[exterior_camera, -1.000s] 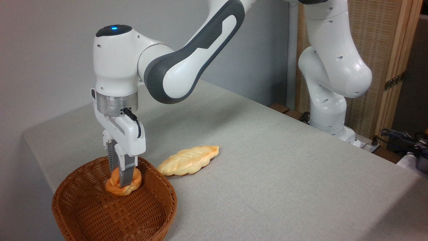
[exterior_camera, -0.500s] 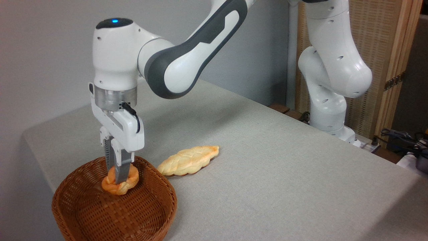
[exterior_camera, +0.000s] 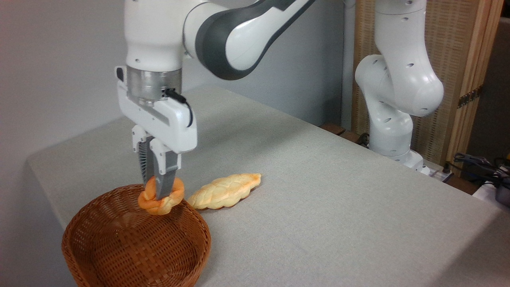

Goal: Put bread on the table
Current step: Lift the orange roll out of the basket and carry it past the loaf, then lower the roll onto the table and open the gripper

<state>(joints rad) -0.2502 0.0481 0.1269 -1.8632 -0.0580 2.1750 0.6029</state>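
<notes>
The bread (exterior_camera: 172,200), a small round knotted roll with an orange-golden crust, hangs in the air over the far rim of the wicker basket (exterior_camera: 135,243). My gripper (exterior_camera: 158,195) points down at a slight tilt and is shut on the roll, one grey finger (exterior_camera: 164,181) crossing its front. The roll is clear of the basket's floor. The table (exterior_camera: 318,207) has a light-grey cloth top that spreads out to the right of the basket.
A long pale braided loaf (exterior_camera: 225,190) lies on the cloth just right of the held roll. The arm's white base (exterior_camera: 392,131) stands at the table's far right edge. Cables and a wooden screen are beyond that edge.
The gripper has risen with the roll and moved to the right, from deep inside the basket to above its far rim. The braided loaf has stayed where it was.
</notes>
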